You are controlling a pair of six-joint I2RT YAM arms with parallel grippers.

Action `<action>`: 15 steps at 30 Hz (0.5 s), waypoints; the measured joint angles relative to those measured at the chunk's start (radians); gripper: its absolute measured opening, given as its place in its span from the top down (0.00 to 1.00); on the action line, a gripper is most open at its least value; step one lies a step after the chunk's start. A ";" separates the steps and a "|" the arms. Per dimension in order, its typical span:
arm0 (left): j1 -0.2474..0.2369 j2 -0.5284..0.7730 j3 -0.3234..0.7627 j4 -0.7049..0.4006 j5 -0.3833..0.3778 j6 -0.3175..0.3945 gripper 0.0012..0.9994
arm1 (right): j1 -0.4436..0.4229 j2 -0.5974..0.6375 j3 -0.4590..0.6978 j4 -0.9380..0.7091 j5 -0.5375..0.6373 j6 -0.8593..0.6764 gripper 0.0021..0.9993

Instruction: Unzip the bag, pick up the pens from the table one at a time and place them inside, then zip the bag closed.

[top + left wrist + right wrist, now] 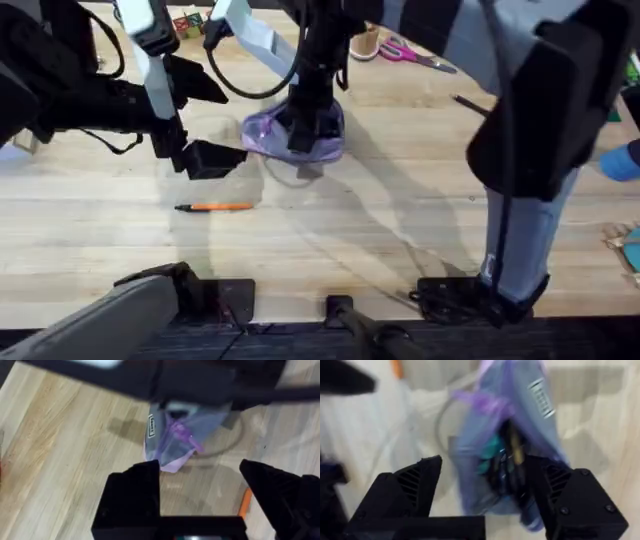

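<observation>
The bag (290, 137) lies toward the far middle of the table (330, 240), a crumpled lavender pouch; seen from the right wrist its mouth gapes and dark items already sit inside. The right gripper (310, 125) stands right over it, fingers spread to either side of the open mouth and holding nothing. The left gripper (205, 158) hovers just beside the bag's left end, its jaws parted and empty. The orange pen (215, 207) lies on the table nearer the bases, apart from the bag and well clear of both grippers. A black pen (470, 103) seems to lie far right, though it is too thin to be sure. The unzipping looks done, so the loading step appears to be in hand. The next move likely calls for the right gripper to lift away from the bag, still open, while the left gripper stays still beside it.
</observation>
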 joint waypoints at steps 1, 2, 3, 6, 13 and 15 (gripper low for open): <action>0.000 0.000 0.000 0.000 0.000 0.000 0.01 | 0.001 -0.013 0.000 -0.019 -0.002 0.000 0.00; 0.000 0.000 0.000 0.000 0.000 0.000 0.01 | 0.003 -0.029 0.000 -0.040 -0.004 0.001 0.00; 0.000 0.000 0.000 0.000 0.000 0.000 0.01 | 0.005 -0.047 0.000 -0.053 -0.005 0.001 0.00; 0.000 0.000 0.000 0.000 0.000 0.000 0.01 | 0.005 -0.102 0.000 -0.087 -0.005 0.004 0.00; 0.000 0.000 0.000 -0.023 0.000 0.000 0.01 | -0.015 -0.201 0.000 -0.127 -0.005 0.004 0.00; 0.000 -0.001 0.000 -0.035 -0.001 0.000 0.01 | -0.033 -0.221 0.000 -0.138 -0.005 0.004 0.00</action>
